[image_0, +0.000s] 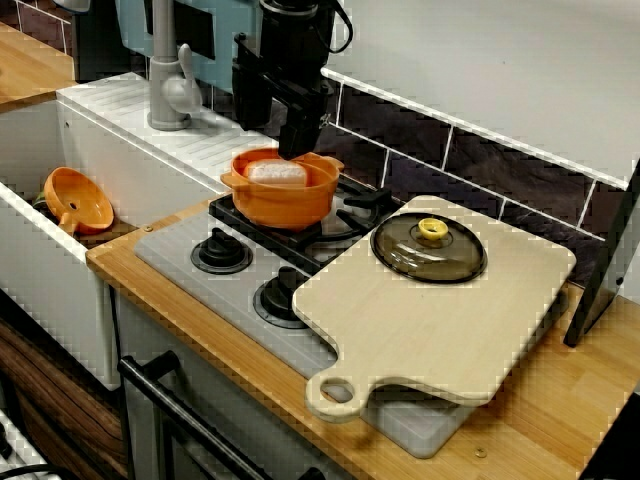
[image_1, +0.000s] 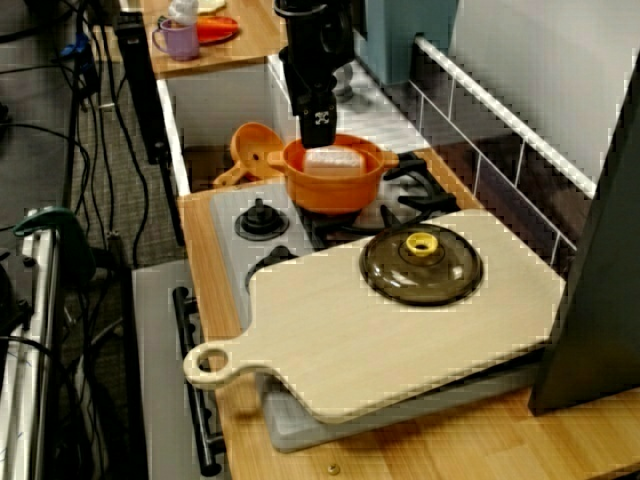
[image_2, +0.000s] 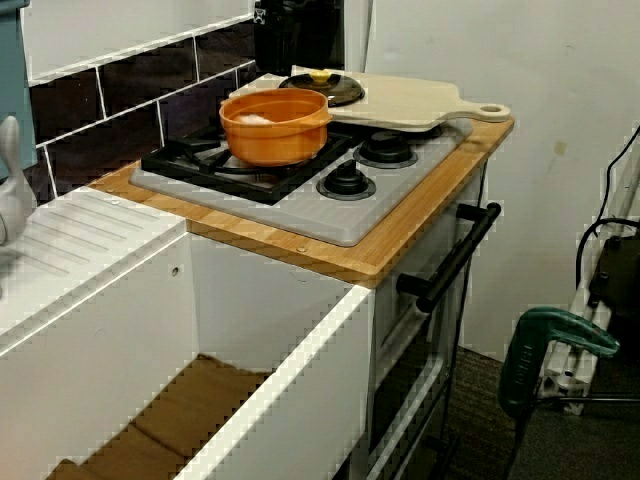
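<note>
In the view from the stove's front, one black oven handle (image_0: 175, 405) lay nearest. Above it, one wooden cutting board (image_0: 440, 320) rested across the right of the stove, carrying one dark glass lid (image_0: 429, 250) with a yellow knob. Two dials (image_0: 221, 250) sat left of the board. One orange pot (image_0: 285, 195) stood on the black grate (image_0: 350, 215) with one pale block (image_0: 277, 173) inside it. The single black gripper (image_0: 297, 150) hung over the pot's back rim, close above the block. Its fingers were apart. One small orange bowl (image_0: 78, 200) lay in the white sink (image_0: 50, 290), and one grey tap (image_0: 168, 85) stood behind it. In the view from the board's end, the board's handle loop pointed left. The gripper (image_1: 318, 140) pointed straight down at the pot (image_1: 335, 185), its fingers seen edge-on, and one purple mug (image_1: 180, 40) stood on the far counter. In the view from the sink side, the sink came nearest, then both dials, the pot (image_2: 275, 130) and the board. The gripper showed at the top edge there, above the pot.
</note>
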